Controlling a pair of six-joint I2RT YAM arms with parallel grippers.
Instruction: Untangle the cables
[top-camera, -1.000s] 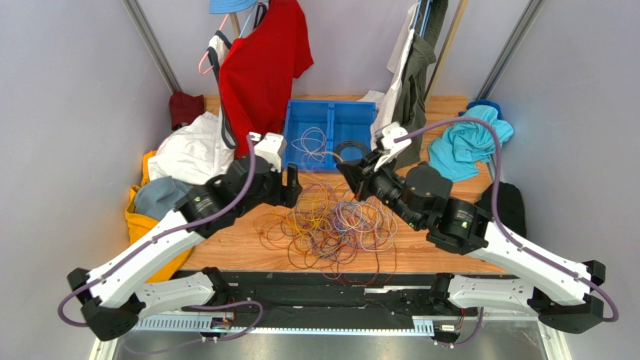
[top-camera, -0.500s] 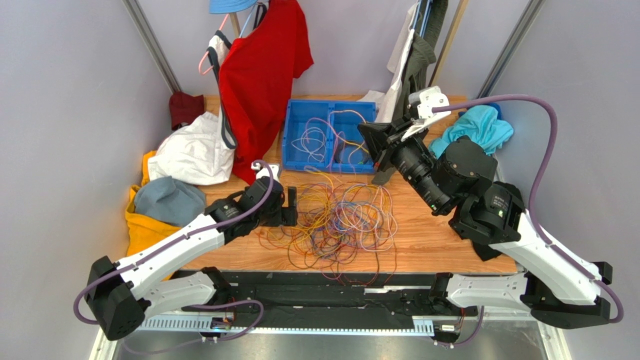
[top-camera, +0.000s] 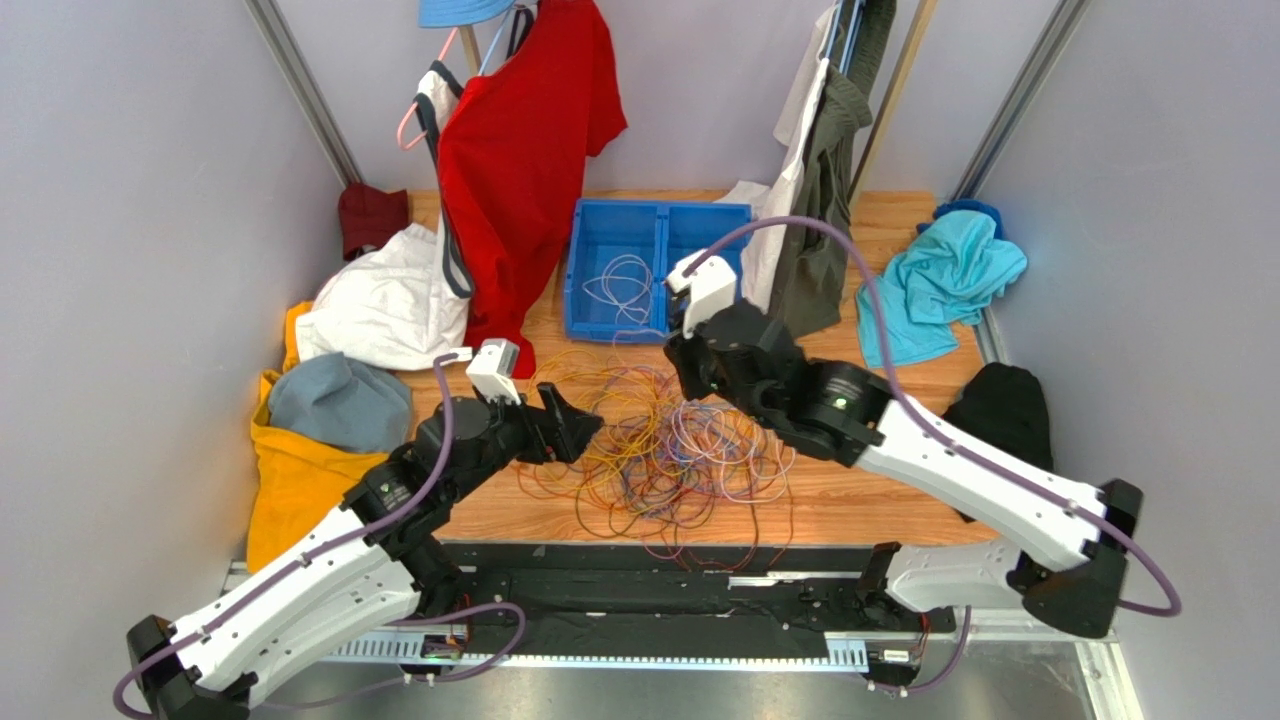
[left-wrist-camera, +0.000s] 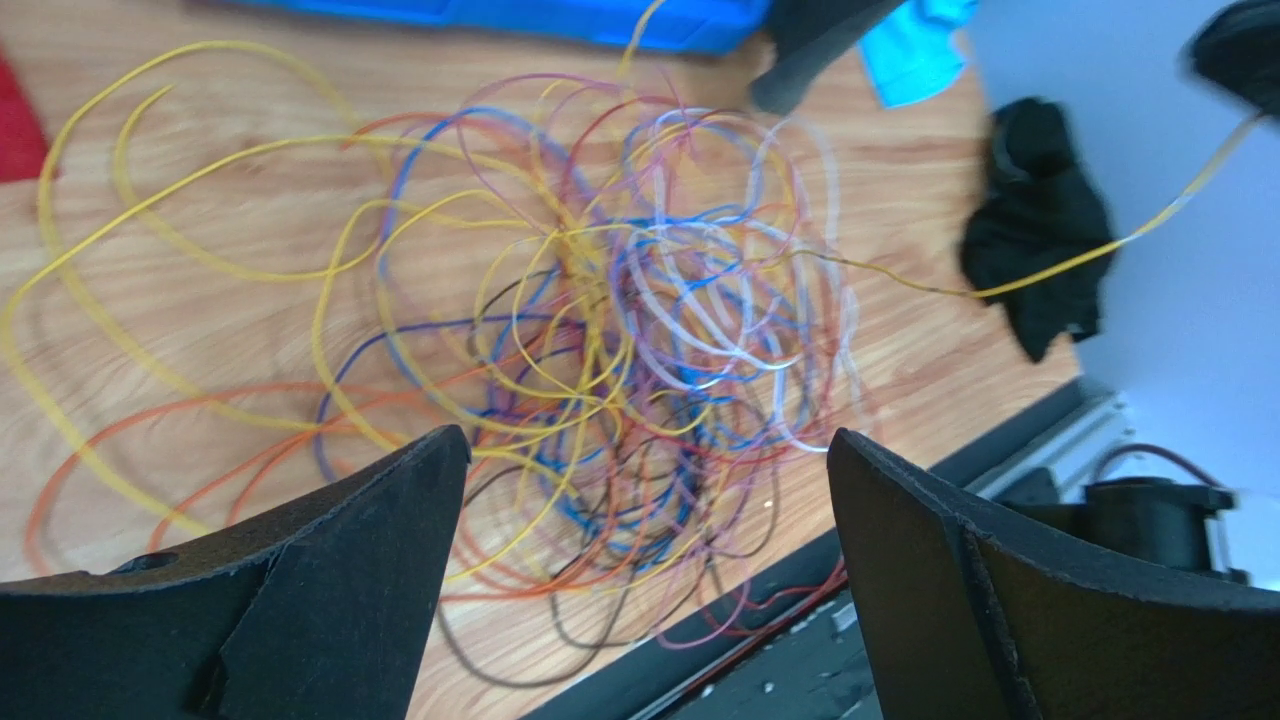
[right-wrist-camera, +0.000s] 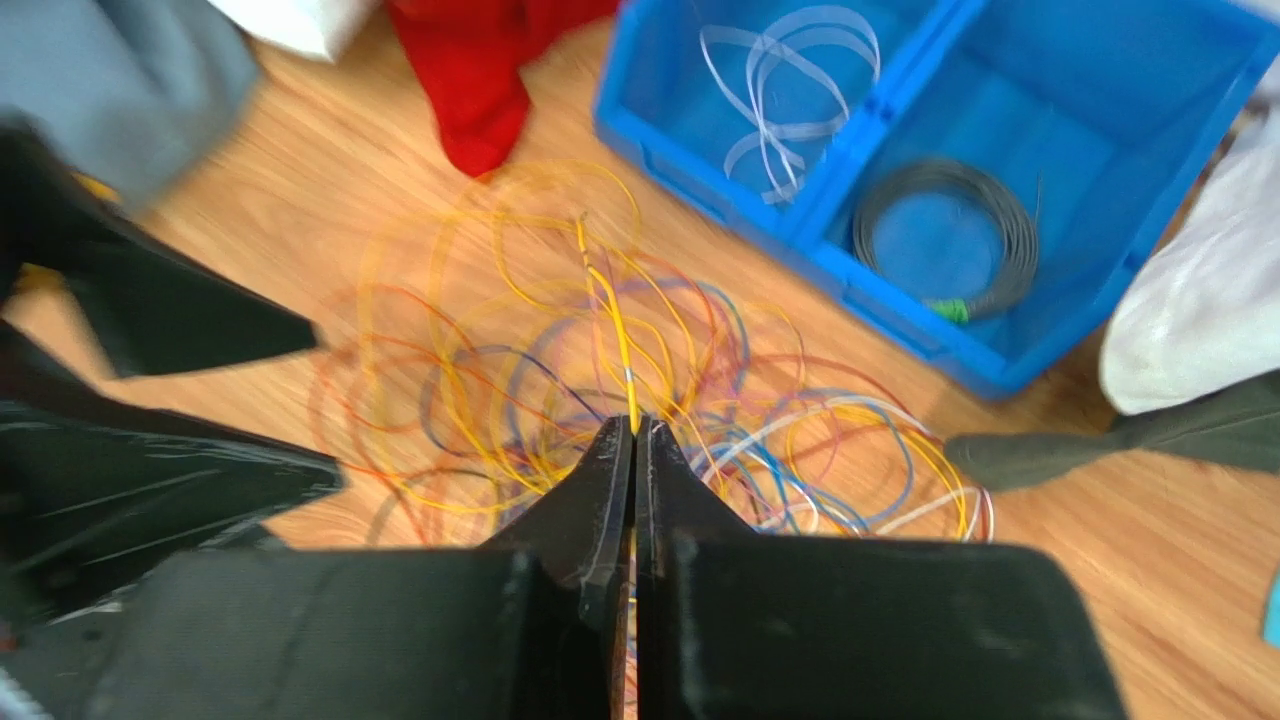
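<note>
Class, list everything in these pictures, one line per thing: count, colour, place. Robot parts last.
cables: many, orange, yellow, purple, blue, tangled mid-table
yellow cable: one, slack, leaving tangle
bin: one, blue, far centre
coiled ring: one, black, in bin
hanging garments: several, red, white and dark, at back
cloths: several, white, grey, yellow, teal, black, table edges
table: one, wooden
left arm: white-black, jaws open
right arm: white-black, jaws shut on yellow cable

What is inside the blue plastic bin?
In the blue plastic bin, the left compartment holds loose white cable loops; the right holds a black coiled ring. Part of the right compartment is out of view.
</note>
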